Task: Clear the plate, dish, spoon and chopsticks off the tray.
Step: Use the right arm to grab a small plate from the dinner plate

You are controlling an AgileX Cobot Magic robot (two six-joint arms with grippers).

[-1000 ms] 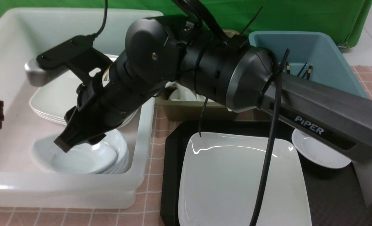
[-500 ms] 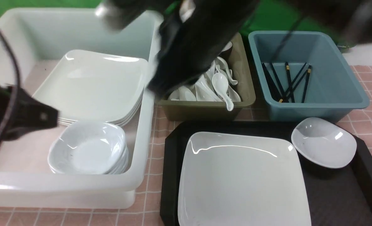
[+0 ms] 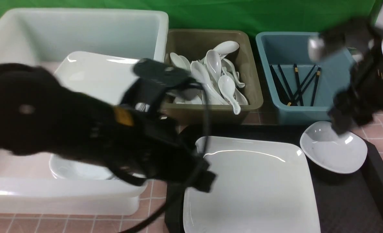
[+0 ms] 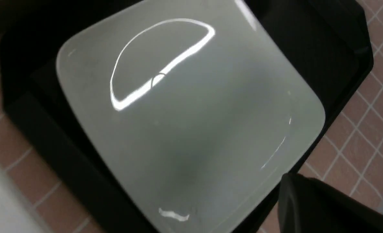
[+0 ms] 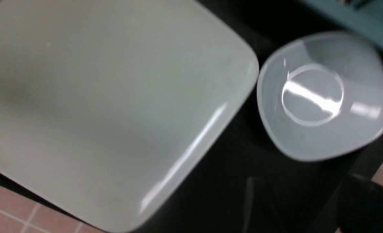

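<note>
Status: about half done, by my read. The tray (image 3: 346,207) carried just two items. The plate (image 3: 252,187) sat on the tray's left half, near edge out of shot, left edge tight against the tray's left rim — little room for a finger there. The left pincer (image 3: 206,179) was closed with nothing seen in it, over that left rim at the plate's edge; blur hid any contact. Bare tray right of the plate was the only open lane. The dish (image 3: 333,152) sat in the tray's far right corner, just clear of the plate. The right pincer (image 3: 340,124) hung over the dish's far rim — too smeared to tell open or closed. No spoon or chopsticks were on the tray: spoons (image 3: 227,85) lay in the olive tub (image 3: 223,115) behind the tray, chopsticks (image 3: 294,85) in the blue tub (image 3: 294,113) behind its right end, wall close to the dish. The white tub (image 3: 65,194) left of the tray looked like the drop for both.
</note>
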